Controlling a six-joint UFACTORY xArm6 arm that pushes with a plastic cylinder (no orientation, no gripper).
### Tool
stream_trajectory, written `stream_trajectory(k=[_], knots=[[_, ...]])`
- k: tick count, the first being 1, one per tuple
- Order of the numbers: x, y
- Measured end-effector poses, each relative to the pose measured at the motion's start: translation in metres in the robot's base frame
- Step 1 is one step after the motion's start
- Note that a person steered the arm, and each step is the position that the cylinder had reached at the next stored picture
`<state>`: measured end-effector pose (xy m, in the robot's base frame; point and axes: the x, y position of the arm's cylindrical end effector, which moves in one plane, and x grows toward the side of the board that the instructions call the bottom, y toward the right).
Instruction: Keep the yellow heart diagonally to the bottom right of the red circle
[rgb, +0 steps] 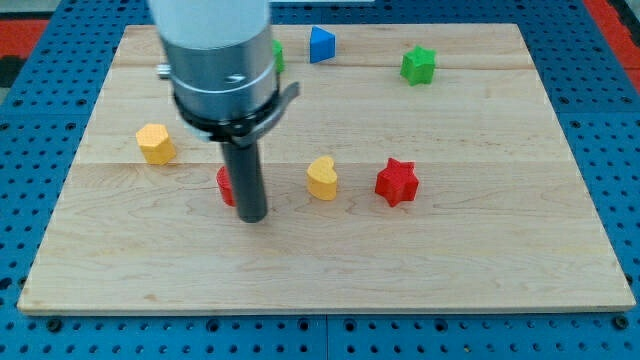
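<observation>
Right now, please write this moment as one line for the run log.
tip: touching red circle, on its right | yellow heart: right of circle, level, not yet diagonal | red star: right of heart

Small yellow heart-shaped block (322, 178) lying flat mid-board, level with and right of the rod-hidden red round block (225, 185).

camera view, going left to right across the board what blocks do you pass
yellow hexagon block → red circle, partly hidden behind my tip → yellow heart → red star → green star. The blue block near the top overlaps the heart's span, so it is left out.
</observation>
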<state>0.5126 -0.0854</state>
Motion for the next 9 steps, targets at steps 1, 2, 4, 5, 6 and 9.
stream_trajectory(k=[1, 2, 4, 5, 6, 9], knots=[[-0.014, -0.012], [-0.029, -0.014], [0.011, 0.002], [0.044, 0.04], [0.052, 0.061], [0.089, 0.189]])
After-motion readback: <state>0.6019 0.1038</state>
